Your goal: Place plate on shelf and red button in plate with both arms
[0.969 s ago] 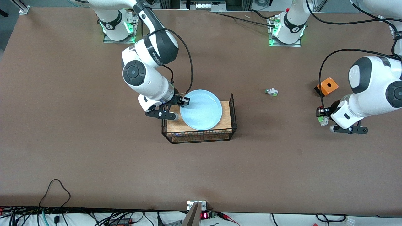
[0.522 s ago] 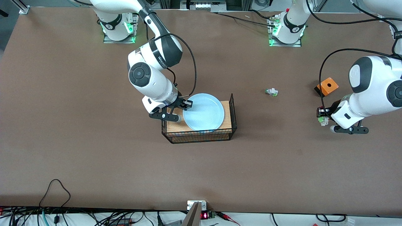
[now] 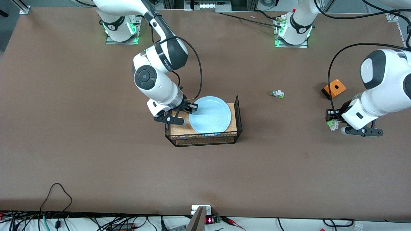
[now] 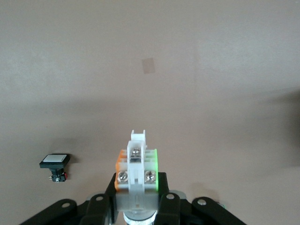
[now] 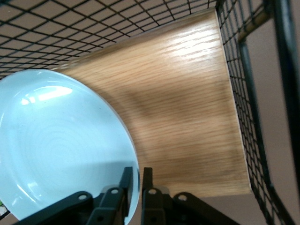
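The pale blue plate (image 3: 210, 115) (image 5: 56, 145) lies in the wire basket (image 3: 239, 112), over its wooden floor (image 5: 187, 93). My right gripper (image 3: 191, 107) (image 5: 136, 180) is shut on the plate's rim at the side toward the right arm's end, one finger on each side of the rim. My left gripper (image 3: 332, 120) (image 4: 136, 187) hangs over the bare table at the left arm's end, shut on the red button (image 3: 330, 123) (image 4: 137, 164). Its white body with orange and green side blocks sticks out past the fingers. The red cap is hidden in the left wrist view.
A small white part with a green cap (image 3: 278, 94) lies on the table between the basket and the left arm. An orange box (image 3: 334, 87) sits close to the left gripper. A black button with a white square face (image 4: 55, 161) lies below the left hand.
The right arm has carried the plate a little toward the left arm's end and lower into the basket. The left arm has shifted slightly toward its own end, still holding the button.
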You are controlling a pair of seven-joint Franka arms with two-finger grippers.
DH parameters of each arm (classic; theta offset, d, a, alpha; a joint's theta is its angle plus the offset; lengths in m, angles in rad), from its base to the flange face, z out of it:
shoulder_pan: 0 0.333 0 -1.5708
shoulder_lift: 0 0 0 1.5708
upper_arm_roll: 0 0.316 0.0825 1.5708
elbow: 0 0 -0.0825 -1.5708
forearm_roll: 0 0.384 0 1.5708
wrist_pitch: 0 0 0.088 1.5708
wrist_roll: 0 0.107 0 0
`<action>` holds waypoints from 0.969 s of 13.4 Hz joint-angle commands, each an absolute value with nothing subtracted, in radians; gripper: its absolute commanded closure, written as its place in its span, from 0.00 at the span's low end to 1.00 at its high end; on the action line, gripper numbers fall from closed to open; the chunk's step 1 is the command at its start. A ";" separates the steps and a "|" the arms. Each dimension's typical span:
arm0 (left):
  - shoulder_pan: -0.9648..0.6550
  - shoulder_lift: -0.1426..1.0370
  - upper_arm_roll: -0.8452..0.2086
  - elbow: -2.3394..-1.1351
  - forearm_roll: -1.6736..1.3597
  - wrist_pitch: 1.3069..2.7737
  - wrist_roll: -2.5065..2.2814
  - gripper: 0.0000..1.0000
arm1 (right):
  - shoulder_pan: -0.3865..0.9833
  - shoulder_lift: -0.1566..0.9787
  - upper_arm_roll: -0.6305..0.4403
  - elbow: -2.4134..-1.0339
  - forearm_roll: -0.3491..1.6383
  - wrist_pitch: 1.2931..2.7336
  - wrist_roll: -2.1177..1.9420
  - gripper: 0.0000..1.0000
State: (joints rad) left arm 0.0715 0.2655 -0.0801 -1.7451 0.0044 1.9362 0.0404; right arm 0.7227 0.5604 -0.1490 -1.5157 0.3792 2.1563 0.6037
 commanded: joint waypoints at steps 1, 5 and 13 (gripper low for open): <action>0.071 0.241 -0.086 -1.712 0.005 1.875 0.041 0.95 | 0.723 0.555 -0.152 -1.525 0.380 2.172 0.614 0.74; 0.071 0.219 -0.149 -1.632 0.003 1.789 0.023 0.95 | 0.718 0.554 -0.152 -1.516 0.481 2.175 0.627 0.63; 0.071 0.206 -0.357 -1.580 0.003 1.720 -0.216 0.95 | 0.732 0.537 -0.152 -1.483 0.511 2.177 0.623 0.00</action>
